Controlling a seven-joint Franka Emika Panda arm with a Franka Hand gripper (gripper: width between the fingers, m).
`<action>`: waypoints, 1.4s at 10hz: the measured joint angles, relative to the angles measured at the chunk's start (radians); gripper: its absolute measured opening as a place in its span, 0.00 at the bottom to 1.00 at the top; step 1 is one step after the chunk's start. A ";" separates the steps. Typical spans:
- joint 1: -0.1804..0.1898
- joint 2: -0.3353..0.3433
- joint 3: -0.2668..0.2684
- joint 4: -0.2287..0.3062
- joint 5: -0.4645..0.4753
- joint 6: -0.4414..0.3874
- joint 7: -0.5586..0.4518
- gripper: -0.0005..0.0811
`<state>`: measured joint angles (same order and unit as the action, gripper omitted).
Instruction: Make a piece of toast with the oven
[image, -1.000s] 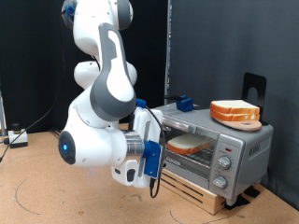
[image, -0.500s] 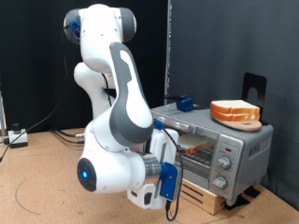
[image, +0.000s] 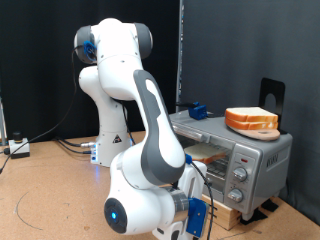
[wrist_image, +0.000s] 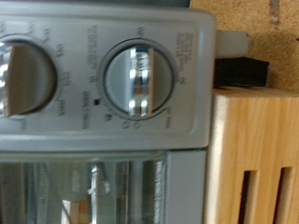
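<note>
Low in the foreground of the exterior view, my Franka arm (image: 140, 150) is folded right down, its base standing at the back and the forearm sweeping toward the camera, so that the wrist with its blue fitting sits at the picture's bottom edge, just in front of the oven (image: 228, 158). From here I can only make out part of the gripper (image: 196, 222) behind that wrist, and neither view shows its fingers, so I cannot tell how far apart they stand or whether anything is between them. Through the wrist view I am looking squarely at the oven's control panel: one round silver knob (wrist_image: 137, 78) fills the middle, part of a second knob (wrist_image: 21, 78) shows at the edge, and a strip of the glass door (wrist_image: 103, 191) is visible, all close to the lens. Alongside the panel is a pale wooden crate (wrist_image: 254, 159) with slots. On the rack behind the glass I see the piece of toast (image: 208, 152), pale and lying flat. A thicker pile of slices (image: 251, 120) rests on the oven's top, with a small blue object (image: 198, 110) near its back edge. Everything stands on a brown chipboard table (image: 50, 180), dark curtains (image: 240, 50) hang behind, and cables trail on the exterior view's left.
</note>
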<state>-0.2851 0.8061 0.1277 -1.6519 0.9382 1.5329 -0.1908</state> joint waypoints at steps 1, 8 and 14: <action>0.007 0.017 0.004 0.010 0.001 0.008 0.000 0.99; 0.060 0.038 0.059 0.021 0.040 0.051 0.012 0.99; 0.076 0.038 0.075 0.013 0.048 0.053 0.025 0.98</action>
<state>-0.2094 0.8440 0.2022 -1.6388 0.9860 1.5860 -0.1663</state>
